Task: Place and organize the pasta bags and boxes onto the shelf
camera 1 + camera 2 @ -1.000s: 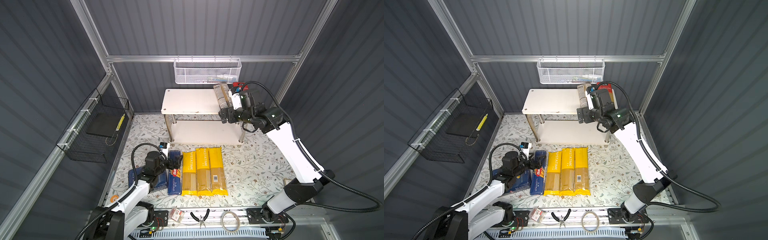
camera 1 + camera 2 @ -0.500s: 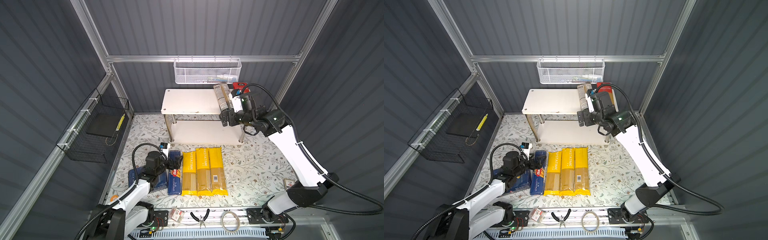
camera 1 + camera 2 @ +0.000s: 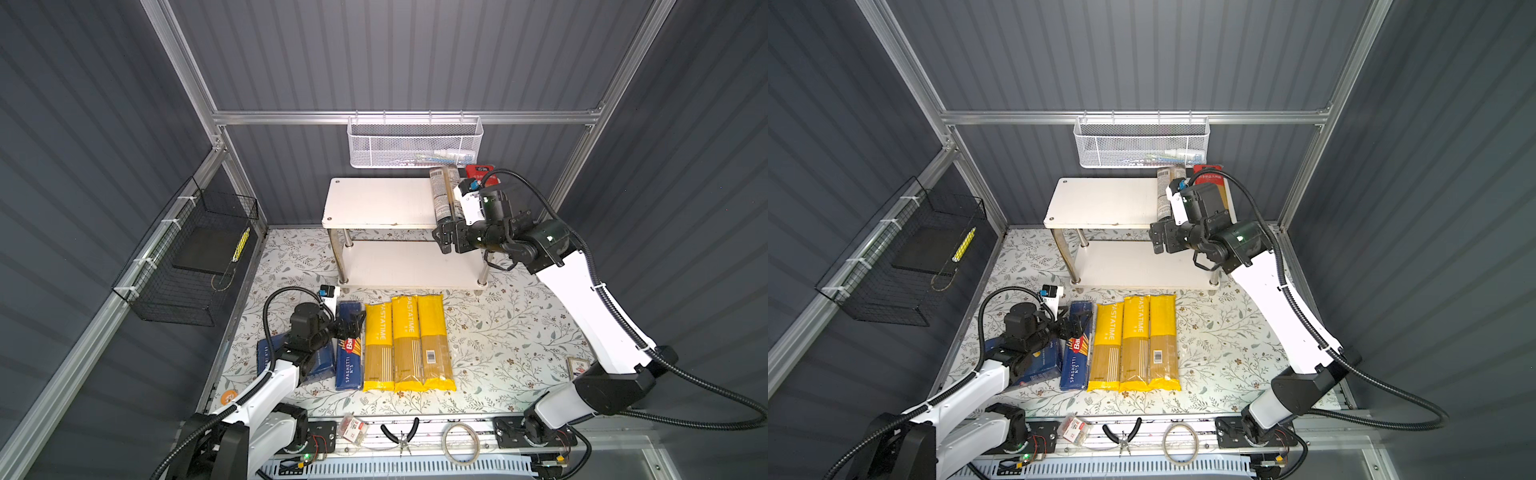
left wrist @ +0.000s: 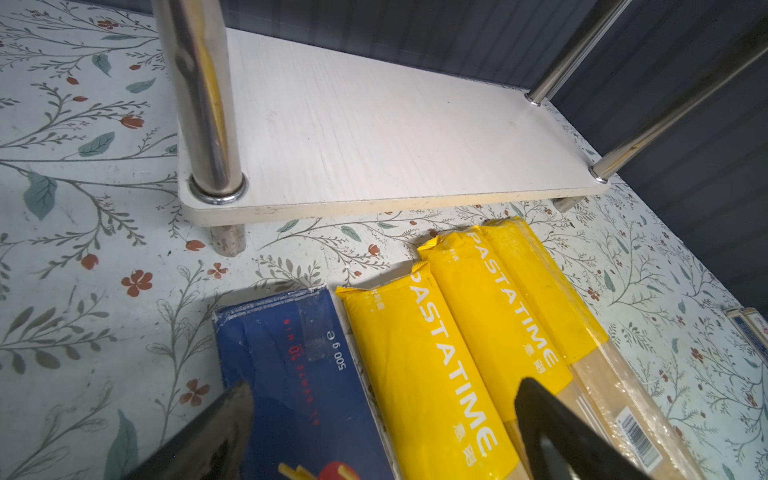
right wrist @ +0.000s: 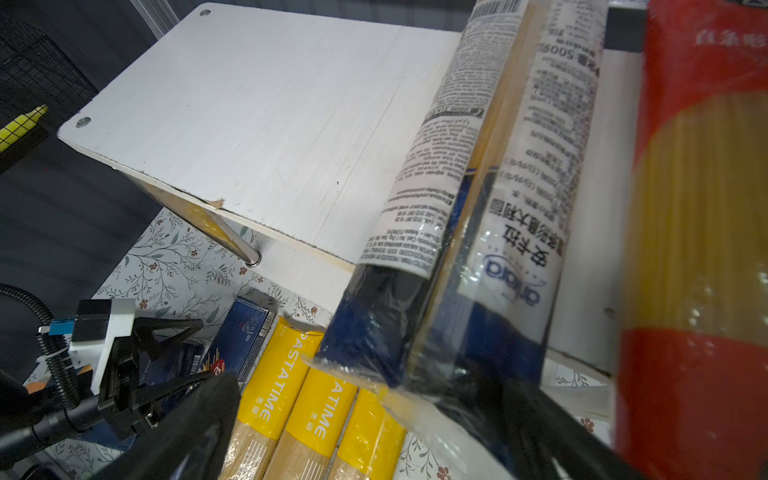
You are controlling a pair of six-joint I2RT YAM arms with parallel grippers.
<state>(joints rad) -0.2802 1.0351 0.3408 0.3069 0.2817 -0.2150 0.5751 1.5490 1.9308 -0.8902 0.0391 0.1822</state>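
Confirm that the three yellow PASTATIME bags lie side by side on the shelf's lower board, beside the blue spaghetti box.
Not right. The three yellow PASTATIME bags lie side by side on the floral table cover in front of the shelf, not on its lower board; both top views show it. They are beside the blue spaghetti box, as stated.

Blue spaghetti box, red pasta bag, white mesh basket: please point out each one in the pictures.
blue spaghetti box (image 3: 348, 370), in a top view, printed face.
red pasta bag (image 5: 698, 208), right wrist view, clear window.
white mesh basket (image 3: 395, 149), in a top view, front wall.
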